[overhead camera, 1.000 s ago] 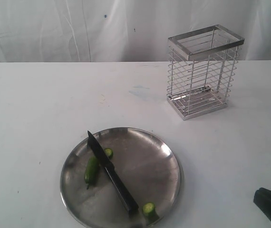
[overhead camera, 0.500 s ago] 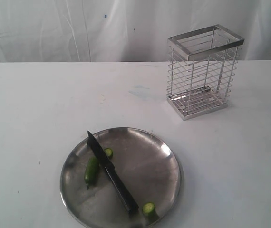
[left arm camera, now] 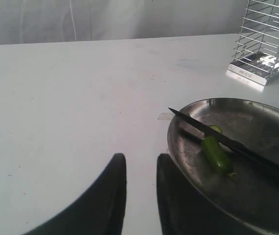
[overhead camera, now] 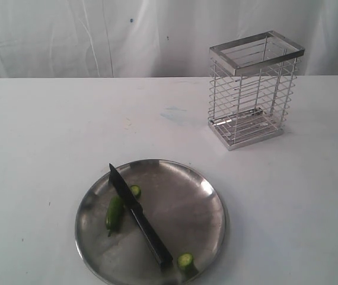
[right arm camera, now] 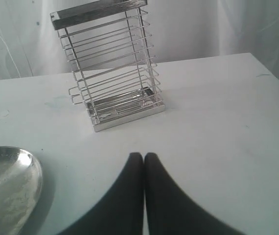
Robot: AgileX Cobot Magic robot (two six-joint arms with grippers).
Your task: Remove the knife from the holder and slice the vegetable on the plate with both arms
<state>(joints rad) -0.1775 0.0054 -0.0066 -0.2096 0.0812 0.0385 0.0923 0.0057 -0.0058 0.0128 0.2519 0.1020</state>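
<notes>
White table: we judge slicing done, knife lying across cut vegetable on the plate, holder empty; left fingers narrowly apart, right fingers pressed together, nothing held.

right arm's black tip gone from exterior view's lower-right corner

Plate: polished steel, mirror-bright; holder: chrome wire; knife: matt black; vegetable: glossy green skin; table: matt white
</notes>
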